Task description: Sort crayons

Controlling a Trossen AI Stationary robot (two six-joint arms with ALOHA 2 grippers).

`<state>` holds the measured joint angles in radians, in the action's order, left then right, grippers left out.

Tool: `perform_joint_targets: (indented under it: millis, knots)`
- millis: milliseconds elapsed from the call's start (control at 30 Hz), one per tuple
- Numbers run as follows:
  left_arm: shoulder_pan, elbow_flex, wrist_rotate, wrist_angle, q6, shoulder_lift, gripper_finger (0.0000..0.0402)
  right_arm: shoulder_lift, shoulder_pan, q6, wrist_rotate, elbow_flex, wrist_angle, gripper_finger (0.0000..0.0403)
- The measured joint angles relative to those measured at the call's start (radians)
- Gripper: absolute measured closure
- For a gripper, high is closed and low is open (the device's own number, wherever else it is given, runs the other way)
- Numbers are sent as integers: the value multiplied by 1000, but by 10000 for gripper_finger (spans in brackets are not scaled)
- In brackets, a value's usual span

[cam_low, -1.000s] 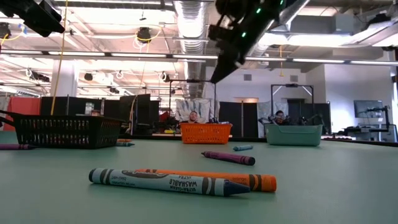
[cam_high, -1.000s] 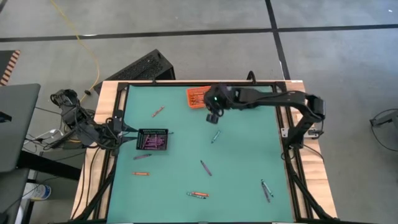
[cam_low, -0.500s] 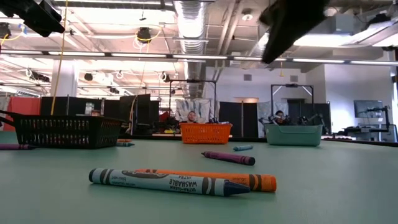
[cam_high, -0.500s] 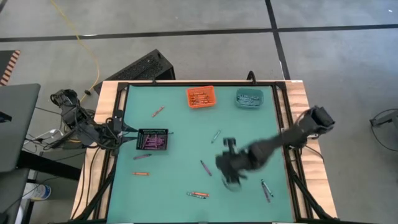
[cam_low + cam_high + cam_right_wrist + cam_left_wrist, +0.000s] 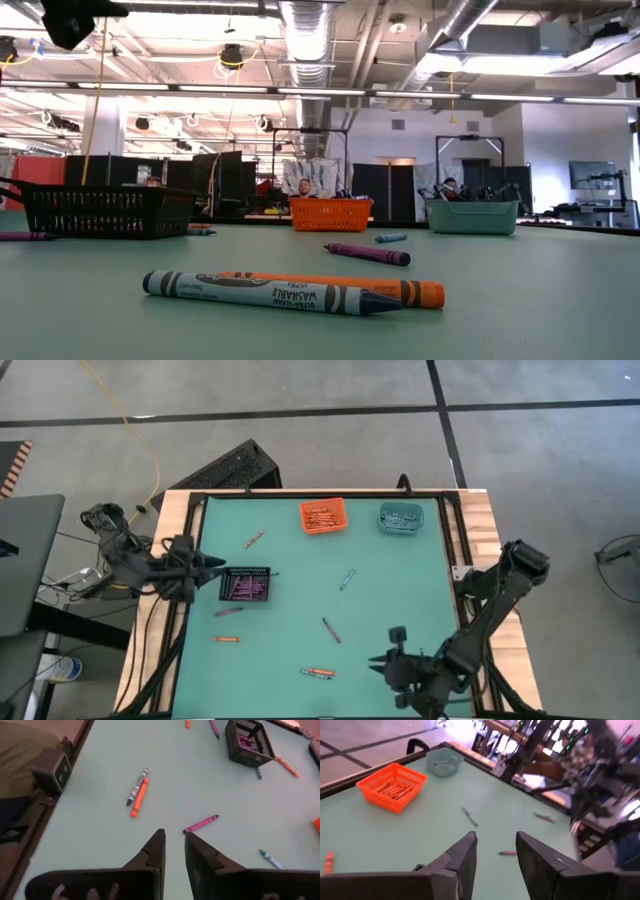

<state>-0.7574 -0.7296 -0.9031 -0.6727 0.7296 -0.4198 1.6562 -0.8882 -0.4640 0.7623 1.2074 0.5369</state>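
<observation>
Loose crayons lie flat on the green table: a blue and an orange one (image 5: 318,673) side by side near the front edge, a purple one (image 5: 330,629) at mid-table, a blue one (image 5: 347,578) farther back, and others at the left. My right gripper (image 5: 383,661) hangs above the near right part of the table, open and empty; the purple crayon (image 5: 201,823) lies just beyond its fingertips (image 5: 174,837). My left gripper (image 5: 208,564) waits at the left edge beside the black bin (image 5: 246,584), open (image 5: 496,850) and empty.
An orange bin (image 5: 322,516) and a teal bin (image 5: 401,517) stand at the far edge, both holding crayons. The black bin holds purple ones. A black frame rims the table (image 5: 448,560). The low view shows the blue (image 5: 270,292) and orange (image 5: 410,291) crayons close up.
My right gripper has swung fast from above the orange bin at the far edge across the table to the near right corner, sinking a little and rolling, and has left the low view. My left gripper has rolled and tipped up in place. No crayon has moved.
</observation>
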Motion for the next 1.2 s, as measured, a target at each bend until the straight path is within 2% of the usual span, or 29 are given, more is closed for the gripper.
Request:
perform_joint_targets:
  millis: [167, 267, 400, 467, 533, 633, 800, 967, 1200]
  knots:
    - [0, 0, -17, 89, -43, 1, 276, 0, -4, 0, 28, -27, -20, 330]
    - [0, 0, -62, 87, -65, 0, 276, 0, 9, 0, 27, -49, -53, 330]
    - [0, 2, -98, 68, -23, -32, 276, 0, 32, 0, 27, -71, -63, 330]
    - [1, 19, -91, 154, -89, -76, 276, 0, 47, 0, 27, -72, -68, 330]
    - [19, 50, -51, 313, -226, -165, 276, 0, 65, 1, 27, -72, -68, 330]
    - [75, 68, 85, 522, -468, -352, 276, 0, 96, 1, 27, -72, -68, 330]
    - [192, 15, 333, 683, -702, -670, 276, 0, 134, 1, 17, -72, -79, 330]
    - [290, -55, 454, 808, -874, -934, 276, 0, 137, 0, -31, -72, -79, 330]
    - [365, -178, 553, 969, -1124, -1239, 276, 0, 104, -5, -32, -72, -79, 330]
